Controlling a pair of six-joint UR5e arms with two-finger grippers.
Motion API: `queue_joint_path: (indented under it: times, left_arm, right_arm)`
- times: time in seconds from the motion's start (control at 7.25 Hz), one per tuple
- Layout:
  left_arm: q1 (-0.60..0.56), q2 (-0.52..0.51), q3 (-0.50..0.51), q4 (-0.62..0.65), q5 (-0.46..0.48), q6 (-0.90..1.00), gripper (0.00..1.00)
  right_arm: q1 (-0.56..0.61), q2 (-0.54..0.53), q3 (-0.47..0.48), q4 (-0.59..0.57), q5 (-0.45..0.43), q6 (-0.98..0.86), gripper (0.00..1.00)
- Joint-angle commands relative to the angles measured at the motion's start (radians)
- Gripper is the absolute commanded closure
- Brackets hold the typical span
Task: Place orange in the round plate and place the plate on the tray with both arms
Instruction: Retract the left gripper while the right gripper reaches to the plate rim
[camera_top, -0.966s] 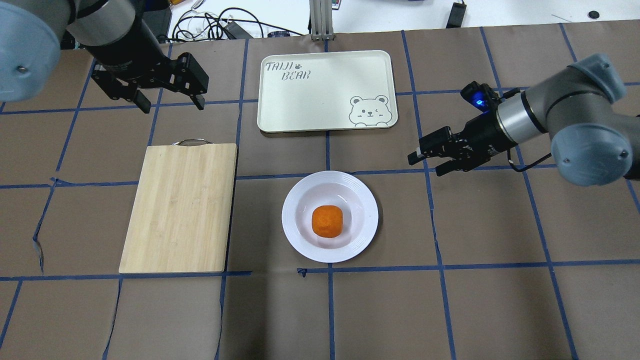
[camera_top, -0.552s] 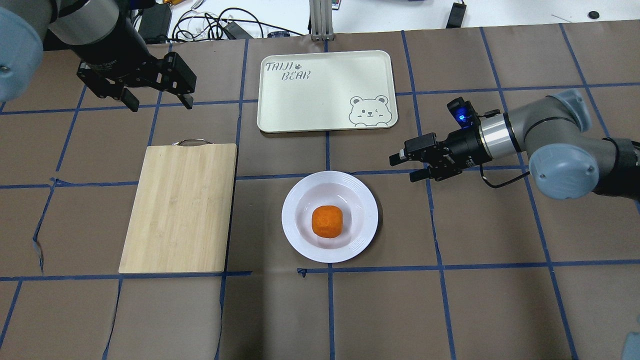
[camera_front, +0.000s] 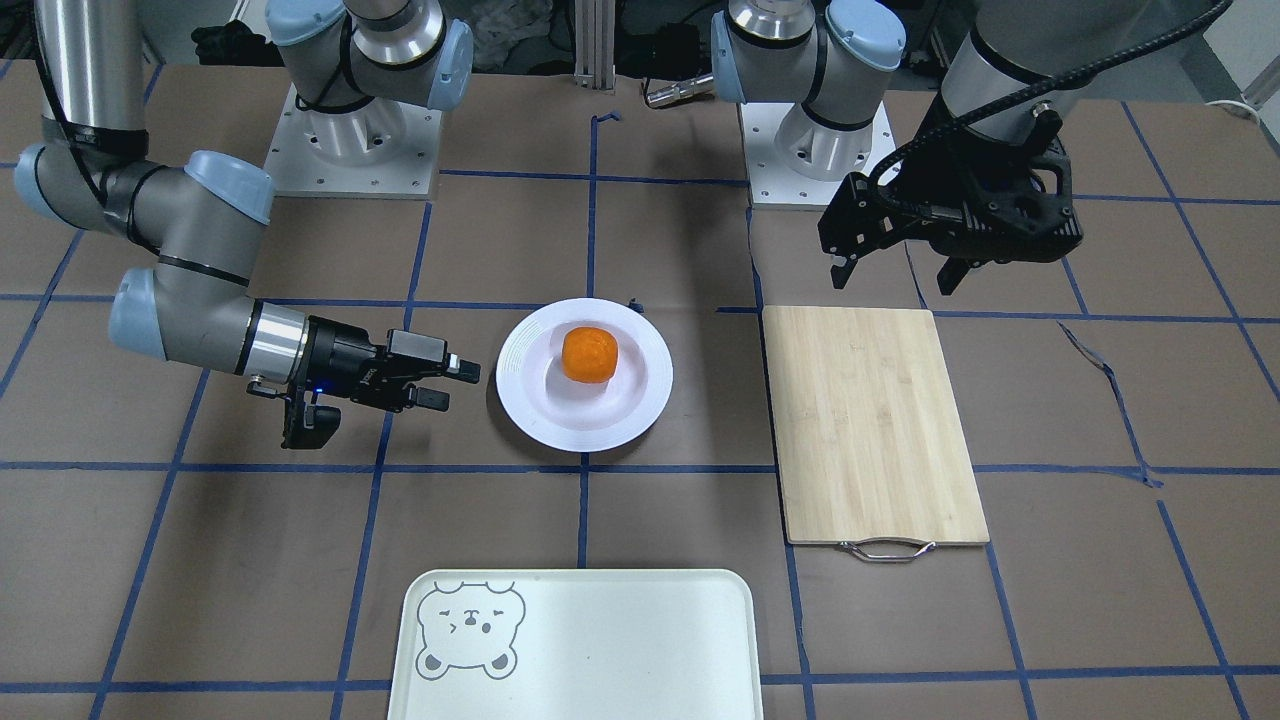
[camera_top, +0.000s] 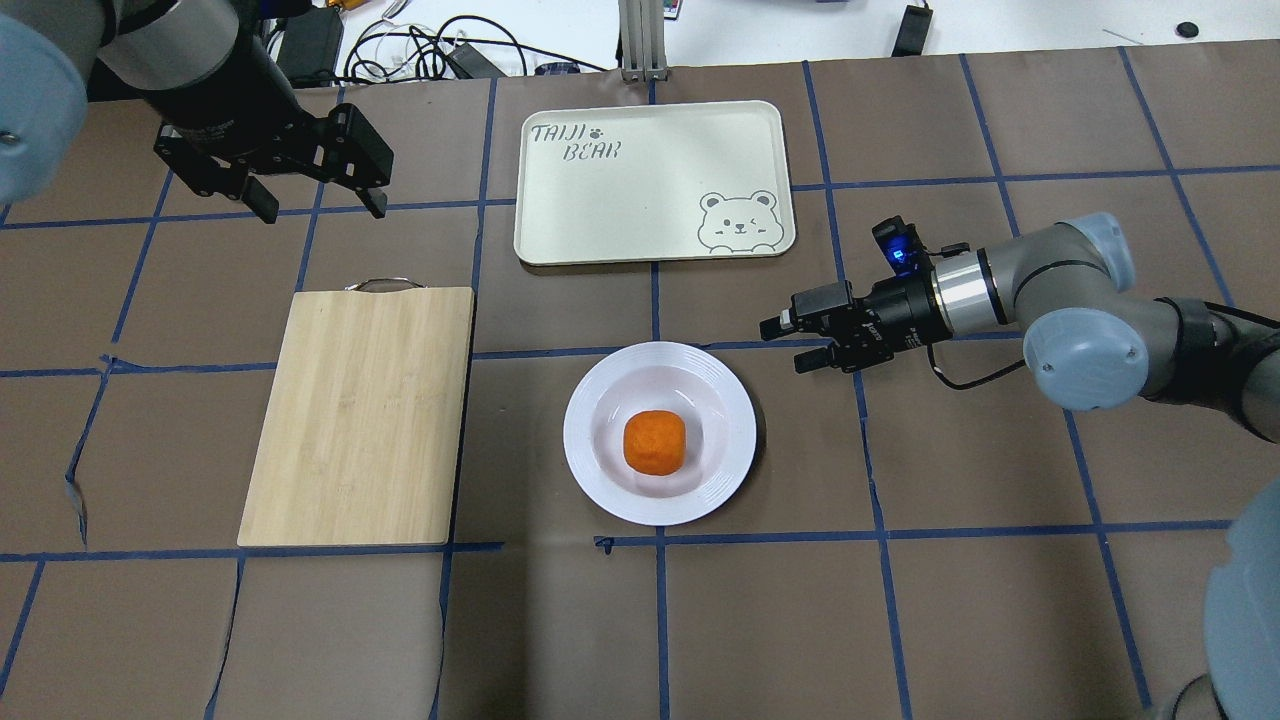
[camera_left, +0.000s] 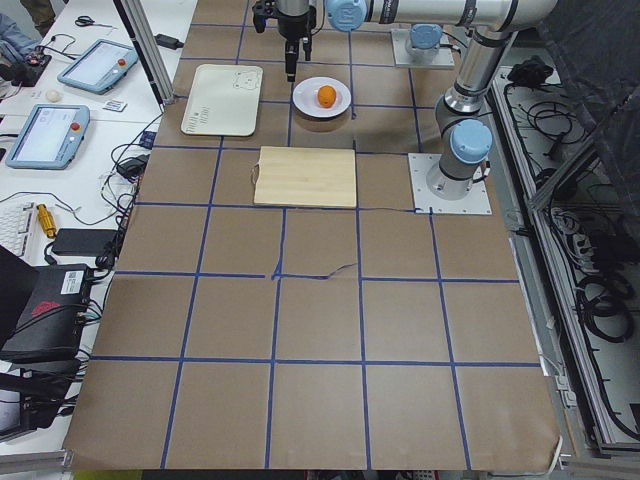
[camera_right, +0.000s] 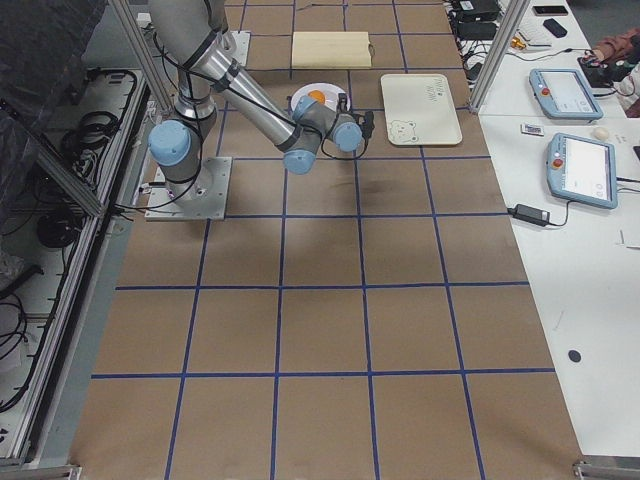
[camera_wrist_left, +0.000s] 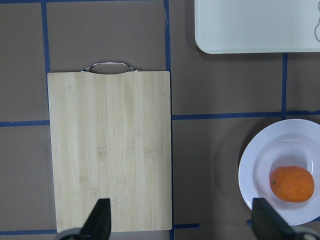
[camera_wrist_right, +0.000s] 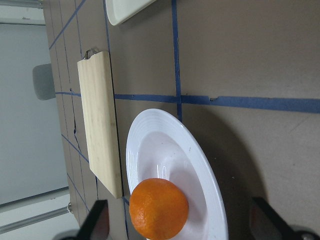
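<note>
At table centre, the orange (camera_top: 655, 443) rests in the shallow middle of the round plate (camera_top: 590, 440). The plate stands on the brown table (camera_top: 1000, 620), well apart from the tray (camera_top: 650, 200), which lies farther from the robot. Orange, plate and tray occupy the same positions as in both earlier overhead frames.

The right gripper (camera_top: 783, 346) lies roughly level with the table and points toward the plate. Its two fingers are spread, with nothing between them. Compared with 0.6 s ago, it has shifted closer to the plate; compared with 1.0 s ago, the shift is larger. It is now near the plate's rim on the side away from the cutting board, but not touching it. The right arm's elbow has also travelled inward. The right wrist view shows the plate and orange close ahead, between the two fingertips at the bottom edge.

The left gripper (camera_top: 324, 212) hangs above the table by the bamboo cutting board (camera_top: 360, 415). Its fingers point down and are spread wide, holding nothing. It stands where it stood 0.6 s ago; against 1.0 s ago, it sits slightly farther outward, away from the tray.
</note>
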Motion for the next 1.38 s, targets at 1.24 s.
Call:
queue_joint_path:
  times: [1.24]
  left_arm:
    - [0.004, 0.000, 0.002, 0.000, 0.000, -0.001, 0.00]
  right_arm:
    - [0.157, 0.075, 0.000, -0.195, -0.132, 0.131, 0.07]
